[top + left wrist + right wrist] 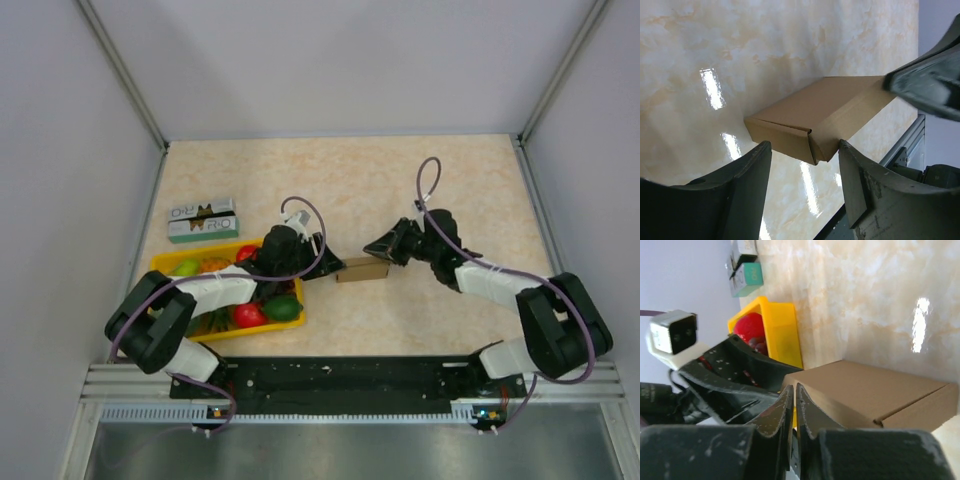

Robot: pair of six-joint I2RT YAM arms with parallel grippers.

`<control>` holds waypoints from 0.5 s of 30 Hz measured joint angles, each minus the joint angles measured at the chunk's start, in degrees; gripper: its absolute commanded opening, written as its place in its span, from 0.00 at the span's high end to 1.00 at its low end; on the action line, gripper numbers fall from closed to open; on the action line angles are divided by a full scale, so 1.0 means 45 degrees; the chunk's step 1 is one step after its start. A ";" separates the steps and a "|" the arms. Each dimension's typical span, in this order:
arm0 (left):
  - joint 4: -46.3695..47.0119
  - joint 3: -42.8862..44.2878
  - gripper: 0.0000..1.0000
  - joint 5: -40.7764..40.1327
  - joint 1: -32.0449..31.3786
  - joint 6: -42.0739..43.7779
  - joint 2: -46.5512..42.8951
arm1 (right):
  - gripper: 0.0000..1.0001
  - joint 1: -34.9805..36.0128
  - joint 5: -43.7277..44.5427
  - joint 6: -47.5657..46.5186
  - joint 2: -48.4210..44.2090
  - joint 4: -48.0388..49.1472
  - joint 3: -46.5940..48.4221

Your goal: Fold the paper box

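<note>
Paper box [362, 269] long axis runs arm-to-arm. Left end effector [804, 148] wide at 1 end; right end effector [794, 390] narrow, empty, at the opposite end.

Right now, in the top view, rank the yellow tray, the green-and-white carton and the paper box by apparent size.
Largest: yellow tray, clearly.
Next: green-and-white carton.
Smallest: paper box, only a little smaller than the carton.
All lie on the same table.

White-and-black arms [215, 290] with purple cables [419, 185]; scuffed dark right pincer [794, 388].
</note>
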 measured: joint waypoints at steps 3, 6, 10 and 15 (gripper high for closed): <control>0.0170 -0.0044 0.41 -0.0010 0.0019 0.0000 0.0010 | 0.88 -0.0729 -0.0554 -0.0568 -0.0860 -0.1132 0.0554; 0.0175 -0.0049 0.41 -0.0015 0.0024 0.0024 0.0010 | 0.90 -0.1360 -0.1180 -0.1200 -0.1399 -0.1865 0.1088; 0.0185 -0.0049 0.42 -0.0015 0.0024 0.0068 0.0010 | 0.98 -0.1666 -0.2030 -0.1472 -0.1321 -0.1433 0.0918; 0.0189 -0.0044 0.42 -0.0019 0.0024 0.0117 0.0019 | 1.00 -0.1778 -0.2720 -0.1205 -0.0112 0.0500 -0.0889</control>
